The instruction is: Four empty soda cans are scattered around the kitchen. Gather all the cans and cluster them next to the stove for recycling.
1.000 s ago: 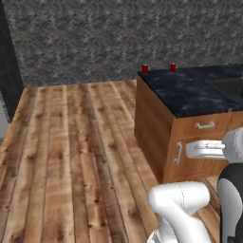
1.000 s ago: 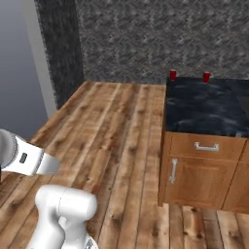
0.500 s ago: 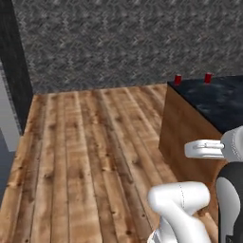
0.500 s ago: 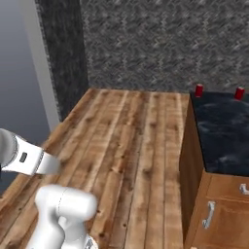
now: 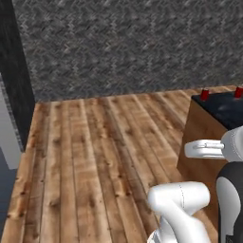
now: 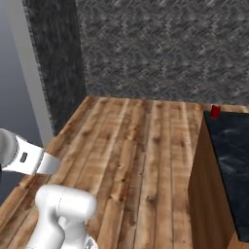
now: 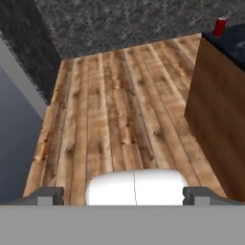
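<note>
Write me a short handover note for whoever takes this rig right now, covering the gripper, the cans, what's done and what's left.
Gripper: open, holding nothing, facing the wooden floor.
Cans: two red soda cans stand upright, apart, at the far edge of the dark countertop on the right. Other cans and the stove are out of frame.
Done: nothing confirmed as gathered.
Left: collect the cans and cluster them beside the stove.

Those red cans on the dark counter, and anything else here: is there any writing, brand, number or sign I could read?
None can be read.
Soda cans: plain red from here, too small to show any print.
Counter, wooden floor and grey wall: no lettering or signs.
</note>
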